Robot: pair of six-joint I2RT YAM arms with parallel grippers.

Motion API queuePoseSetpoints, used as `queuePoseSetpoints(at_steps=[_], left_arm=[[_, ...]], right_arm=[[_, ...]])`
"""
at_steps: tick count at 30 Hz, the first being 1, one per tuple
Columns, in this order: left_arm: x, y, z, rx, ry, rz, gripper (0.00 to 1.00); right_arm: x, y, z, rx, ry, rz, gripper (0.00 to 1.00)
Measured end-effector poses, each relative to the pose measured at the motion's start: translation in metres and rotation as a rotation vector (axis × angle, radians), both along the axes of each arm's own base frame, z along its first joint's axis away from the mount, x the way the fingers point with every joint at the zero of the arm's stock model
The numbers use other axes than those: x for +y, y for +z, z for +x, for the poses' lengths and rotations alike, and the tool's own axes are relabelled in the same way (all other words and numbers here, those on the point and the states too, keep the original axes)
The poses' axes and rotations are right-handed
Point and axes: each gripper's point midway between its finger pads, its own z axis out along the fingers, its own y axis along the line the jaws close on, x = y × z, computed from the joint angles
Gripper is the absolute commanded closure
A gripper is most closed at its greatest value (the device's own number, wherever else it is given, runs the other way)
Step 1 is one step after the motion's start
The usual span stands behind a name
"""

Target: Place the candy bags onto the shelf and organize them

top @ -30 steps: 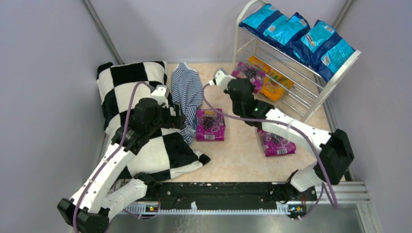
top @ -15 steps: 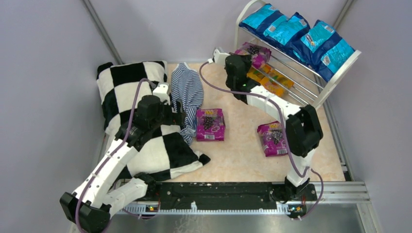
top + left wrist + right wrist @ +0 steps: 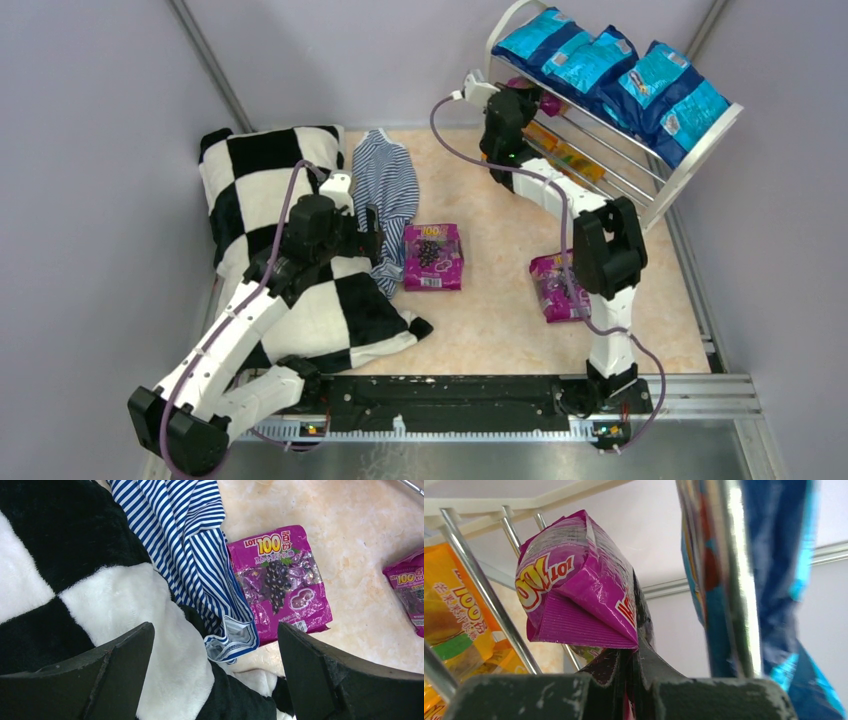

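The white shelf (image 3: 700,135) stands at the back right, with several blue candy bags (image 3: 600,65) on its top tier and orange bags (image 3: 570,158) lower down. My right gripper (image 3: 522,100) is shut on a purple candy bag (image 3: 574,590) and holds it between the top and middle tiers at the shelf's left end. Two more purple bags lie on the floor, one in the middle (image 3: 433,256) and one (image 3: 553,287) partly behind the right arm. My left gripper (image 3: 215,645) is open and empty above the pillow's edge, left of the middle purple bag (image 3: 280,582).
A black-and-white checkered pillow (image 3: 270,180) lies at the left under the left arm. A blue-and-white striped cloth (image 3: 388,190) lies between the pillow and the middle purple bag. Grey walls close in the floor on three sides.
My right arm has reached back, carrying the purple bag from in front of the shelf into its left end under the top tier. My left arm has barely moved.
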Motion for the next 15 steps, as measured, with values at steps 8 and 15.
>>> queuePoseSetpoints(at_steps=[8, 15], left_arm=[[-0.001, -0.005, 0.002, 0.008, -0.001, 0.006, 0.01], [0.000, -0.006, 0.003, 0.009, 0.002, 0.005, 0.01]], right_arm=[[-0.015, -0.021, 0.026, 0.002, -0.042, -0.013, 1.00], [-0.010, -0.027, 0.036, 0.001, -0.036, 0.020, 1.00]])
